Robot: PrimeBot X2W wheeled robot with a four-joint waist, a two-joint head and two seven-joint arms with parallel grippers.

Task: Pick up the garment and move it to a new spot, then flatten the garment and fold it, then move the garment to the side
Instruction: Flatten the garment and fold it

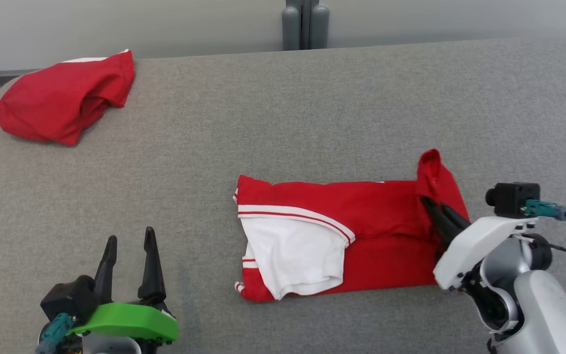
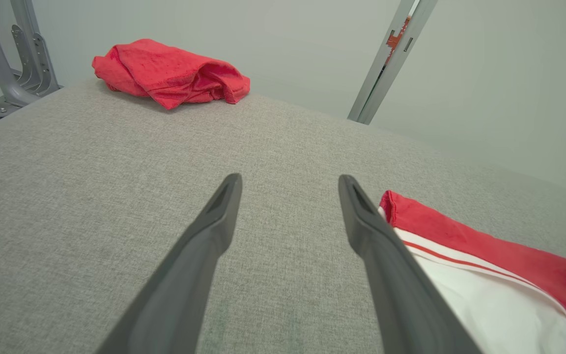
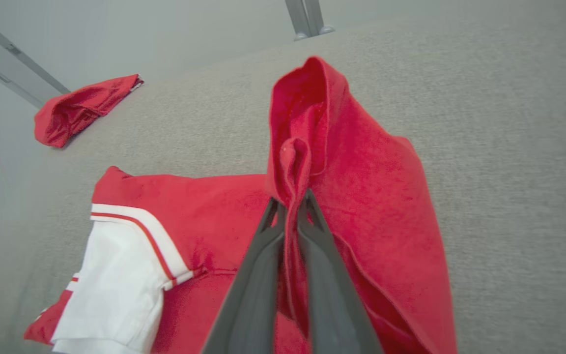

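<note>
Head view: garment (image 1: 361, 231) is lying part-folded on bench (image 1: 312, 98), centre-right. Its right end is being pinched and held raised by right jaws. Left jaws are hovering spread, front-left, well apart from it.
Left wrist view: nothing is being held.
Right wrist view: cloth ridge is being clamped between pressed-together jaws.
Folding judged in hand. Next: the end likely needs carrying leftward and laying flat.
</note>
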